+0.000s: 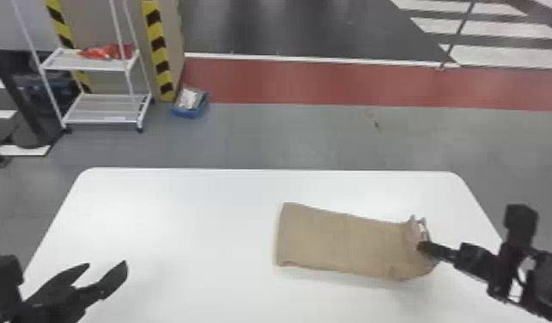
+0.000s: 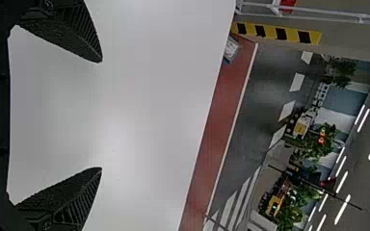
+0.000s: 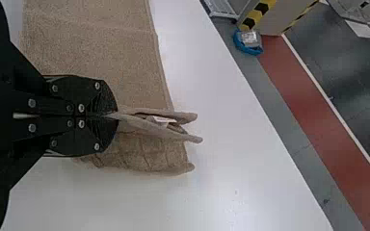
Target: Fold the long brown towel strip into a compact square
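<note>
while the white tabletop (image 1: 180, 206) is spreading out, the brown towel strip (image 1: 343, 240) is lying toward its three o'clock; the left gripper (image 1: 107, 263) is gaping wide, empty, at eight; the right gripper (image 1: 422, 246) is pinching the towel's three o'clock end tightly.

One long, flat strip of brown towel (image 1: 339, 240) and one small white fabric label (image 3: 163, 120). One white, round-cornered, flat-topped desk (image 1: 180, 223). Two black robot grippers, counted as one left gripper (image 1: 108, 263) and one right gripper (image 1: 421, 247), each with two jaws. Beyond, one white metal-framed rack (image 1: 103, 114) with two shelves (image 1: 90, 64), one shallow blue plastic bin (image 1: 189, 114), and two yellow-and-black striped vertical bands (image 1: 159, 51).
</note>
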Controlling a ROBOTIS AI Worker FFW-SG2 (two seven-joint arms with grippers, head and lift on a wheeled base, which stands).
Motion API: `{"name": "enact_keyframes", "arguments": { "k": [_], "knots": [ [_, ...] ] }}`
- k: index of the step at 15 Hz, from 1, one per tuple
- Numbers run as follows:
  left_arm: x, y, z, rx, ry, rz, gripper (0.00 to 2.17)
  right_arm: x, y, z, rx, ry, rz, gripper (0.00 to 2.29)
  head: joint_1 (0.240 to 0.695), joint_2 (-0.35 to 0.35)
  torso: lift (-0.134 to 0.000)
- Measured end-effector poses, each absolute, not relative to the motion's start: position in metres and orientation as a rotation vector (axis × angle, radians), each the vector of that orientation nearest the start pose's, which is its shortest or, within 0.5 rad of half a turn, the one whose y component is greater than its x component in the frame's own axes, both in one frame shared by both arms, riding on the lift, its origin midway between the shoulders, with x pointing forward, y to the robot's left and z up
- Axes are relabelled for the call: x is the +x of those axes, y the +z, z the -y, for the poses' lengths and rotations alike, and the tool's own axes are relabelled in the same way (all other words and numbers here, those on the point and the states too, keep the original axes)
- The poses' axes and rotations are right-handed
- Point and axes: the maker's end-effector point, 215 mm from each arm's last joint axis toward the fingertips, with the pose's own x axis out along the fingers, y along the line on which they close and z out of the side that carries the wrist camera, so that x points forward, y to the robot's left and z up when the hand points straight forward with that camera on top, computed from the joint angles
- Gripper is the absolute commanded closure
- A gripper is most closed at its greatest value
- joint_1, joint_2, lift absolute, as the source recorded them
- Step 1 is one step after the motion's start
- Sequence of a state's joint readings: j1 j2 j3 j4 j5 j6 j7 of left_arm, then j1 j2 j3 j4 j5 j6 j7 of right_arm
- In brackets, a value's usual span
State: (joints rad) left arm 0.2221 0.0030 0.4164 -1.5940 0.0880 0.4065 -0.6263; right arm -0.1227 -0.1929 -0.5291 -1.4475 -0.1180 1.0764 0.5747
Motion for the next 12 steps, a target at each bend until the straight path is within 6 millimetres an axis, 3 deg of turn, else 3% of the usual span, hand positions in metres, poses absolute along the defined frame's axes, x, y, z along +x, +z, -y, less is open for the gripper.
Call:
{"name": "enact_keyframes", "arguments": {
  "k": [1, 2, 4, 5, 9, 12],
  "knots": [
    [0.441, -0.532, -0.322, -0.288, -0.199, -0.512, 0.08, 0.47, -0.534, 0.419, 0.532, 0.025, -0.847, 1.49, 0.695, -0.112, 0.0],
    [0.441, -0.533, -0.321, -0.288, -0.199, -0.513, 0.08, 0.465, -0.541, 0.425, 0.522, 0.013, -0.854, 1.32, 0.695, -0.127, 0.0],
    [0.441, -0.535, -0.321, -0.29, -0.198, -0.516, 0.08, 0.461, -0.55, 0.437, 0.511, -0.005, -0.849, 0.38, 0.695, -0.14, 0.0],
    [0.441, -0.535, -0.321, -0.292, -0.198, -0.517, 0.08, 0.461, -0.55, 0.442, 0.514, -0.01, -0.838, 0.23, 0.695, -0.146, 0.0],
    [0.442, -0.538, -0.32, -0.296, -0.199, -0.52, 0.08, 0.458, -0.542, 0.463, 0.533, -0.035, -0.806, 0.2, 0.695, -0.173, 0.0],
    [0.442, -0.538, -0.32, -0.298, -0.199, -0.52, 0.08, 0.454, -0.55, 0.478, 0.517, -0.055, -0.82, 0.2, 0.695, -0.195, 0.0]
  ]
}}
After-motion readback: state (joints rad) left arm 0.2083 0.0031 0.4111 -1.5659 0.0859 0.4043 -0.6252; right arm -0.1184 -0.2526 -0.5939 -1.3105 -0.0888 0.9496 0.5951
